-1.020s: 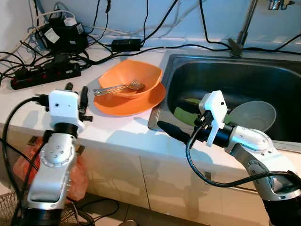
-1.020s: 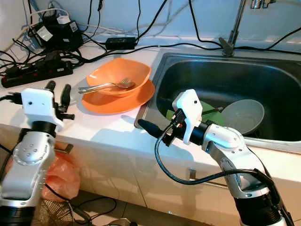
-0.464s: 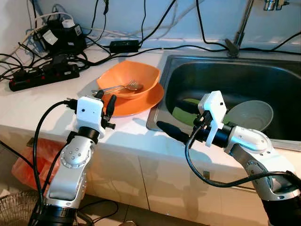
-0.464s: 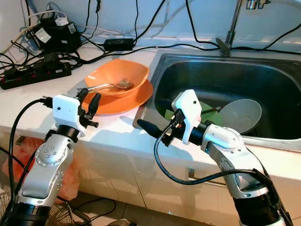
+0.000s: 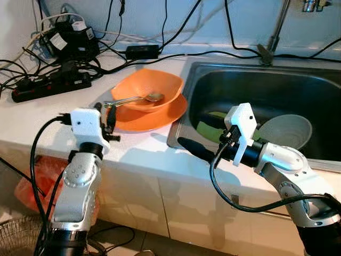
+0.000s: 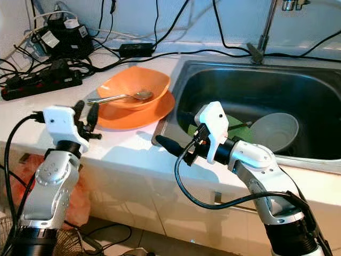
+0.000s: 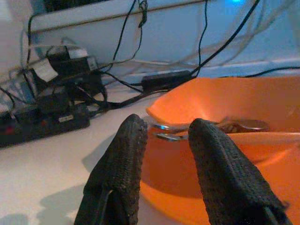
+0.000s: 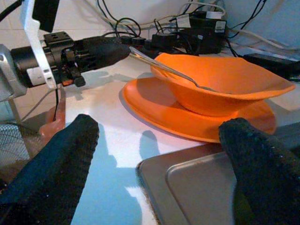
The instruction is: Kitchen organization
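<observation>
An orange bowl (image 5: 152,85) sits on an orange plate (image 5: 160,114) on the white counter (image 5: 48,117), left of the sink. Metal cutlery (image 5: 130,100) lies in the bowl, handles sticking out to the left. My left gripper (image 5: 105,108) is open at the plate's left rim, and in the left wrist view its fingers (image 7: 124,154) flank the handle ends (image 7: 161,135) without touching. My right gripper (image 8: 159,140) hangs open over the counter's front edge by the sink corner, facing the plate. A white bowl (image 5: 287,130) and a green item (image 5: 209,129) lie in the sink.
The steel sink (image 5: 256,80) fills the right side, with the faucet stem (image 5: 274,32) behind it. Power strips and tangled cables (image 5: 50,82) crowd the back left of the counter. An orange bag (image 5: 29,184) hangs below the counter.
My left arm swung right toward the plate, then drew back a little to the left. The right arm has stayed still.
</observation>
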Robot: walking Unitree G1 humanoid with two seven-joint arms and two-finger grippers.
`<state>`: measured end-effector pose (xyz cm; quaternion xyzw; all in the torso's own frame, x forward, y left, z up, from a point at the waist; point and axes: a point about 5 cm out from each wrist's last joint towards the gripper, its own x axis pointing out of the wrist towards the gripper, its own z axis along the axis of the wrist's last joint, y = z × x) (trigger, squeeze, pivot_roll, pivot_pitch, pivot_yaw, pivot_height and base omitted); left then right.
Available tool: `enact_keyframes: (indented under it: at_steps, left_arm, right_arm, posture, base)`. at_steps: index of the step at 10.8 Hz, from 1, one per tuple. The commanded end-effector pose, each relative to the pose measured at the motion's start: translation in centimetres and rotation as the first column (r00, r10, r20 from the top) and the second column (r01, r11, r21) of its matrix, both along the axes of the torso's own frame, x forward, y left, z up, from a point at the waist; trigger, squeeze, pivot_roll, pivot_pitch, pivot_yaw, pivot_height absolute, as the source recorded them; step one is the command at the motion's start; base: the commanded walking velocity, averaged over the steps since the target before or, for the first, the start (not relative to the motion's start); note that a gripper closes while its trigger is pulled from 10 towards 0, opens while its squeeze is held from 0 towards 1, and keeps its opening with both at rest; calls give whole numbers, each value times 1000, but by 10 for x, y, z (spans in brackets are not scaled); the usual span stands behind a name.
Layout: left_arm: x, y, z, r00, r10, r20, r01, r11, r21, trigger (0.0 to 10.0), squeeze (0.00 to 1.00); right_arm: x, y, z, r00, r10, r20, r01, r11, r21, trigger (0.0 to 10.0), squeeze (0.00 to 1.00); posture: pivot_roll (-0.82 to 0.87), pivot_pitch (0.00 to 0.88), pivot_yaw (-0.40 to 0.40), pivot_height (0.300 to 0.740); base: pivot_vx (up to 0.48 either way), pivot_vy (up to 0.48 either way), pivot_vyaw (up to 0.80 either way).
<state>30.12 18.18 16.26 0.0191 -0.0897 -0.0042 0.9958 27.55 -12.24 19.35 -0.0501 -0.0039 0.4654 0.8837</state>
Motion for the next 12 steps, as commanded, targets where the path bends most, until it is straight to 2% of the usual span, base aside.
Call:
enact_keyframes:
  at_steps: [1,4,8,12]
  left_arm:
    - [2,3,-1,1000,14,-23,-14,999,-31,10000,0]
    - [13,1,1,999,-31,-43,24,989,-147,10000,0]
    - [21,-2,6,997,-66,-32,60,985,-161,10000,0]
    - [21,-20,8,991,-130,-28,122,974,-192,10000,0]
  right_arm:
    - [1,2,3,1000,7,19,-7,1000,-13,10000,0]
    - [2,3,3,1000,7,20,-7,1000,-12,10000,0]
    - [2,3,3,1000,-5,26,5,1000,-10,10000,0]
    - [3,3,3,999,-10,31,10,1000,-9,10000,0]
  posture:
    - [111,44,92,740]
    - [111,44,92,740]
    - [108,42,97,740]
    - [108,44,101,740]
  base:
    - [0,0,0]
    - [0,0,0]
    - [0,0,0]
    - [0,0,0]
